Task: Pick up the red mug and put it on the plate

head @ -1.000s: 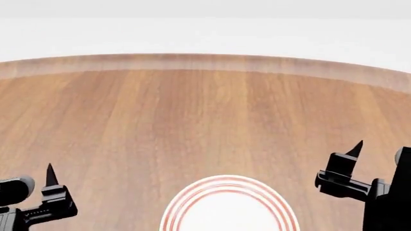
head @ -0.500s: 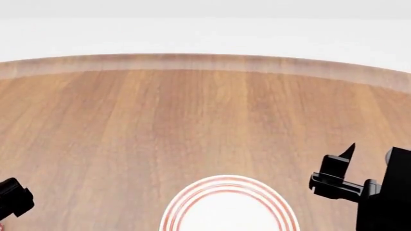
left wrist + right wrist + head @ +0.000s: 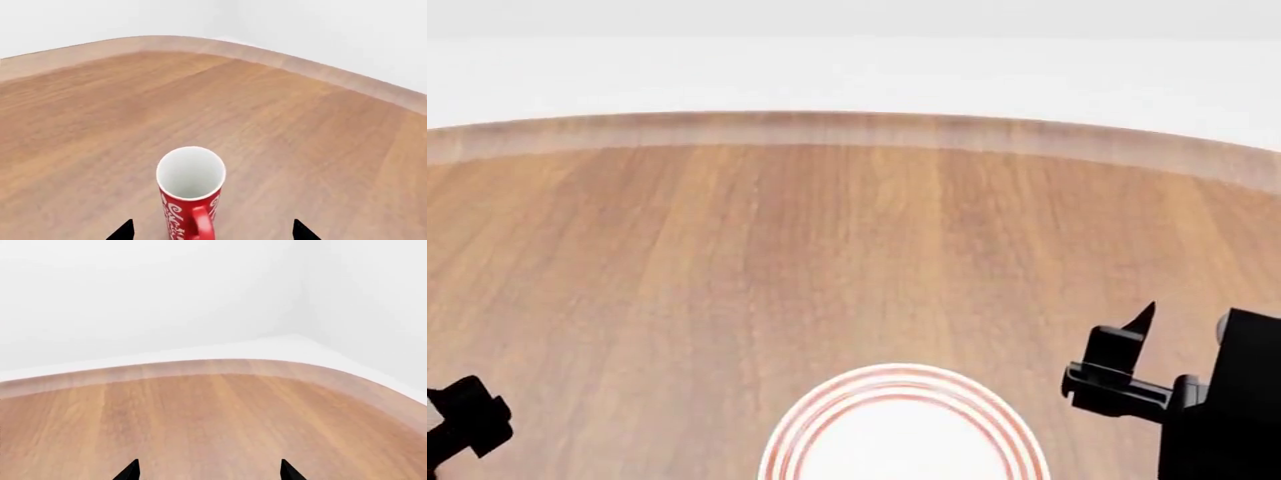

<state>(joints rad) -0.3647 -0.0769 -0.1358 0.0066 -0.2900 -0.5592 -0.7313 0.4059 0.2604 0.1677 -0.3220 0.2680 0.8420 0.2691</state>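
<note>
Left end effector (image 3: 212,231) shows in its wrist view only as two black fingertips (image 3: 123,231) spread wide apart, with the red mug (image 3: 190,192) standing upright on the wooden bench (image 3: 300,130) between and just ahead of them, touched by neither. The mug's white inside faces up, its red handle points back toward the end effector, and white pattern marks its red wall. In the head view only a black piece of the left end effector (image 3: 467,420) shows at the lower left edge, and the mug is out of that picture. The plate (image 3: 901,430), white with red rings round its rim, lies on the bench at the near middle, between the two arms. Right end effector (image 3: 208,471) has its tips spread wide over bare wood, holding nothing; in the head view it hangs right of the plate (image 3: 1134,365).
</note>
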